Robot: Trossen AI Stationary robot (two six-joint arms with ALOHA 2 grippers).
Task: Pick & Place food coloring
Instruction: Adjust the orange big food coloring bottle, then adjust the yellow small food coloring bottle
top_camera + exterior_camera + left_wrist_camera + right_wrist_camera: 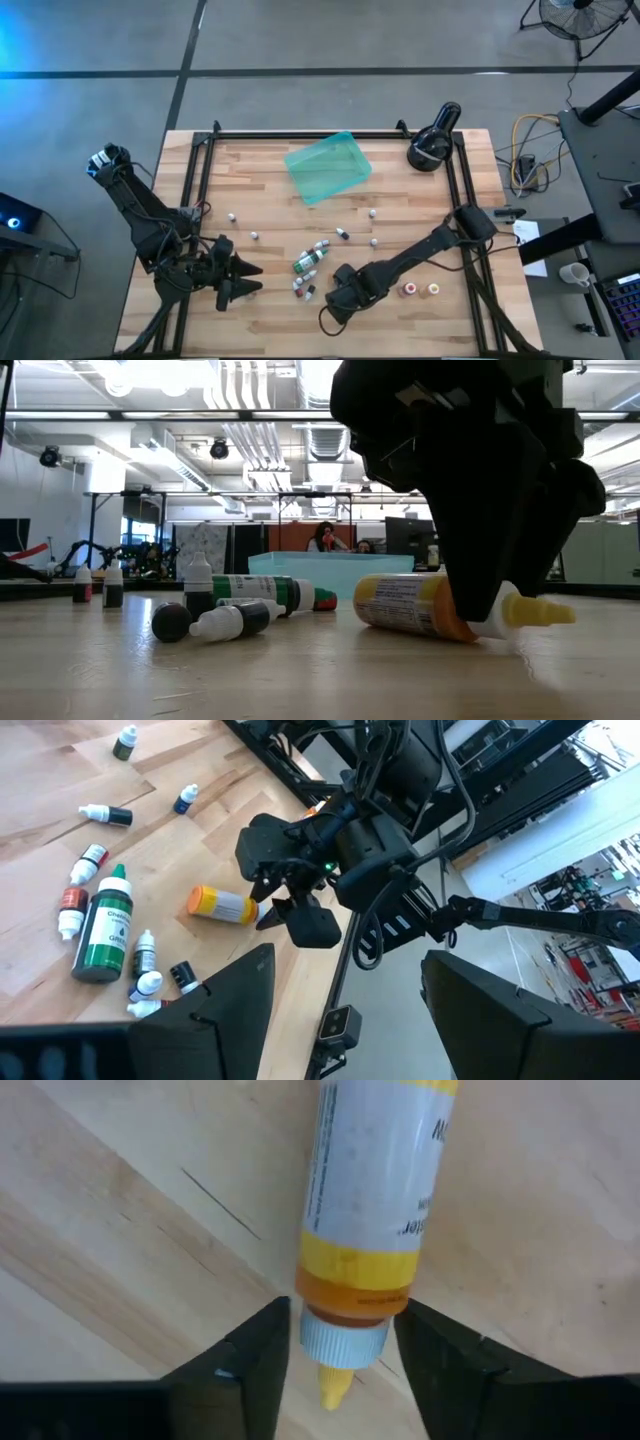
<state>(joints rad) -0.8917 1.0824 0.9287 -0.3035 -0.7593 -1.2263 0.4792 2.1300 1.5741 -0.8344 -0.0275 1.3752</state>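
A yellow-orange food coloring bottle with a white label and white cap lies on its side on the wood near the table's near edge, also seen in the low view. My right gripper is open and comes down over its cap end, one finger on each side of the neck with narrow gaps. The other food coloring bottles lie and stand scattered mid-table; the biggest is green. My left gripper waits open, high over the table, left of the bottles.
The teal tray sits at the far middle of the table and the black lamp-like device at the far right corner. Two small bottles stand right of my right gripper. Black rails line both sides. People sit behind the table.
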